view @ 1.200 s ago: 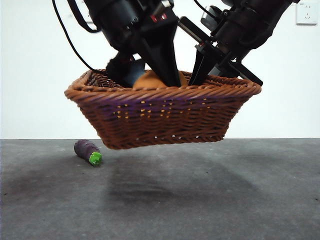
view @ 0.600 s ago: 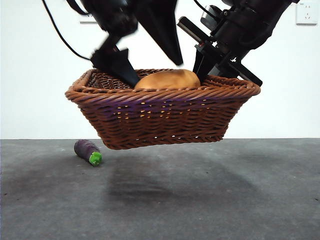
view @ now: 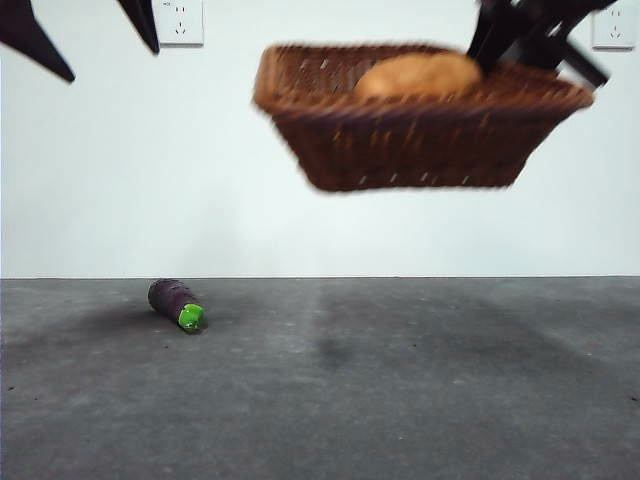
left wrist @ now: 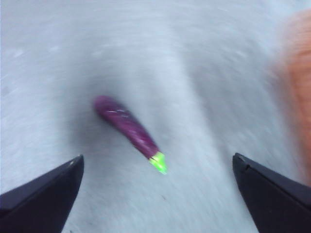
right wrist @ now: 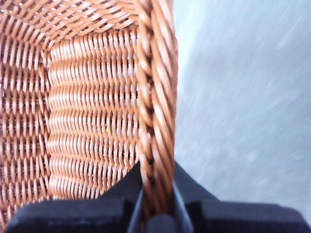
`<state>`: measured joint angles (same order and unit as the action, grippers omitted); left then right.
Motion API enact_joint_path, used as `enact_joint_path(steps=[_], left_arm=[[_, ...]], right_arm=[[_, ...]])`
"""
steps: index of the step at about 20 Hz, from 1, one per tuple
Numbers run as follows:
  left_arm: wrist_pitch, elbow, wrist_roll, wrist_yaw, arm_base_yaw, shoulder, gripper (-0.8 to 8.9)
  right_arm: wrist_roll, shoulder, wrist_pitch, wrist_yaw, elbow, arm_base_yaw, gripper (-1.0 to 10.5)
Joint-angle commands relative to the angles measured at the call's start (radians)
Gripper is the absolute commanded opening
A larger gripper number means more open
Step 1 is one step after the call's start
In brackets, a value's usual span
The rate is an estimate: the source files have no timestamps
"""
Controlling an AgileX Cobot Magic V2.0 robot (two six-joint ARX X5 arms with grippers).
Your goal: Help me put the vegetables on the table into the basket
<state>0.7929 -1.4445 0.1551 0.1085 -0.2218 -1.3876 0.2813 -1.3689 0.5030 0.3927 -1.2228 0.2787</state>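
Potato [view: 418,75] in the raised basket [view: 420,140]; eggplant [view: 176,303] on the table [view: 400,400], lower left

Right wrist cam is basically all wicker. The reddish-brown woven wicker basket [right wrist: 87,111] fills most of the shot, you can see its inside wall and the thick braided rim running straight down into the right arm's black two-jaw gripper [right wrist: 155,206]. The jaws are pinched tight on that rim, one on each side. Off to the other side, the grey matte table [right wrist: 243,121] is just a blur.
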Motion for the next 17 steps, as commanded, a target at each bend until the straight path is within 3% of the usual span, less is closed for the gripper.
enact_joint_path(steps=[1, 5, 9, 17], left_arm=[[-0.042, 0.003, 0.077, 0.011, 0.01, -0.076, 5.34], [-0.106, 0.003, 0.121, 0.011, 0.009, -0.241, 5.34], [-0.144, -0.017, 0.217, 0.057, 0.019, -0.414, 5.34], [0.014, -0.285, 0.243, -0.001, 0.012, -0.67, 5.34]], right_arm=[[-0.036, 0.068, 0.015, 0.011, -0.003, -0.029, -0.1], [-0.108, 0.153, 0.113, 0.01, -0.003, -0.045, -0.1], [-0.153, 0.217, 0.179, 0.007, -0.003, -0.045, -0.1], [-0.163, 0.268, 0.217, 0.008, -0.003, -0.044, -0.1]])
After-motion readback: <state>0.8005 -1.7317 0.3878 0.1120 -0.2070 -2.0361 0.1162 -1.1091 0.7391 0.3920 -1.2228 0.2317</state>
